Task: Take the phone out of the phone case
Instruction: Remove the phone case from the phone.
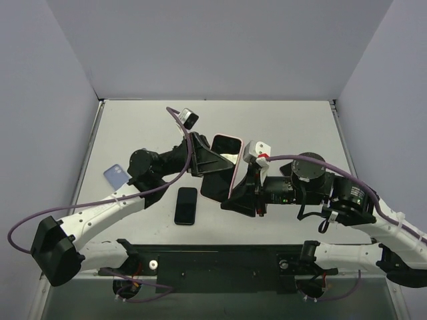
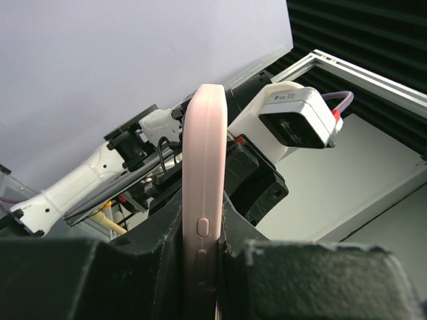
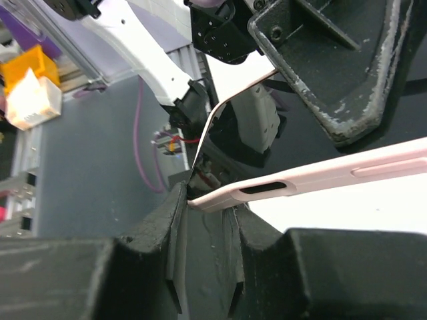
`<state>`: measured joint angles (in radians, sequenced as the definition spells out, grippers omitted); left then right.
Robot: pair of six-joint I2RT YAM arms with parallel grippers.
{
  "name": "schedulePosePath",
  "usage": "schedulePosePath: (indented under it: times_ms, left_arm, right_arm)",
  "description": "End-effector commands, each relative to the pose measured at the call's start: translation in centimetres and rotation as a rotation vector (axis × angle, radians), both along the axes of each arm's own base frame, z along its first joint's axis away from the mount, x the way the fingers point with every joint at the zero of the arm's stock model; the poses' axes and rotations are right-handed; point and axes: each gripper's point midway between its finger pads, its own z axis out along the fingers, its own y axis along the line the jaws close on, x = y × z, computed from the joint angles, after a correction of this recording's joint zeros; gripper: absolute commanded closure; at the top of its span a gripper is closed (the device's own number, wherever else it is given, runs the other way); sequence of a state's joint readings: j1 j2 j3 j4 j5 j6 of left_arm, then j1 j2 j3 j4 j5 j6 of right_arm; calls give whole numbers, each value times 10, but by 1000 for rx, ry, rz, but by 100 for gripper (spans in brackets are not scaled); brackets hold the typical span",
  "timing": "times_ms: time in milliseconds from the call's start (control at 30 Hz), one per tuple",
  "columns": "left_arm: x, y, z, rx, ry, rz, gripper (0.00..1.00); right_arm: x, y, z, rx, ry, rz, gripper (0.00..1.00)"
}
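- The pink phone case (image 2: 200, 200) is held up off the table (image 1: 293, 127), roughly over its middle, with the phone's dark face turned up, between the two arms.
- The phone (image 1: 225, 145) shows as a dark, glossy face framed by the pink rim. As far as the views show, it sits inside the case (whether any corner has lifted free I cannot tell).
- The left gripper (image 2: 200, 230) is clamped on the case. Its two black fingers press the case's flat faces from either side. The long pink edge with its two side buttons rises straight up between them in the left wrist view.
- The right gripper (image 3: 207, 210) meets the case at a corner, from the opposite side. Its fingers stand close together with only a narrow gap. The rounded pink corner rests right at their tips, just beside a slot cut in the case's edge.
- Whether those tips actually pinch the corner, or only touch it, the views do not settle.
- On the table, below and to the left of the held case, lies a second, bare black phone (image 1: 186, 205), flat and well apart from both grippers.
- Further left, near the left arm's forearm, a pale blue phone case (image 1: 116, 177) lies flat on the table.
- The right arm's white wrist camera (image 2: 297, 120) sits just beyond the pink case in the left wrist view.
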<state>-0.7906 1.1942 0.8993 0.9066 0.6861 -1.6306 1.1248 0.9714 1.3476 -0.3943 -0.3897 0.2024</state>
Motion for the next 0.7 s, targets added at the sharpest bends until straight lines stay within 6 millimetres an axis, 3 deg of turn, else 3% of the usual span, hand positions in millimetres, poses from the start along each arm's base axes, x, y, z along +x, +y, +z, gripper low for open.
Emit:
schedulePosePath:
  times_ms: [0,267,400,533,567,667]
  left_arm:
    - [-12,-13,6,-21,189,-131,100]
    - [-14,-16,13,-71,191,-154,100]
    - [-13,-15,16,-93,196,-163,100]
    - [-7,-15,21,-119,194,-143,100]
    - [-4,-13,25,-142,191,-128,100]
    - [14,-11,26,-189,207,-31,100]
  right_arm:
    - [59,-8,-5,-172,-319,-164,100]
    - [90,-6,-12,-224,-362,-266,100]
    - [122,-20,-23,-255,-387,-421,100]
    - [157,-42,-34,-246,-362,-646,100]
    - [171,-57,-39,-288,-372,-770,100]
    - [182,-81,-57,-327,-306,-971,100]
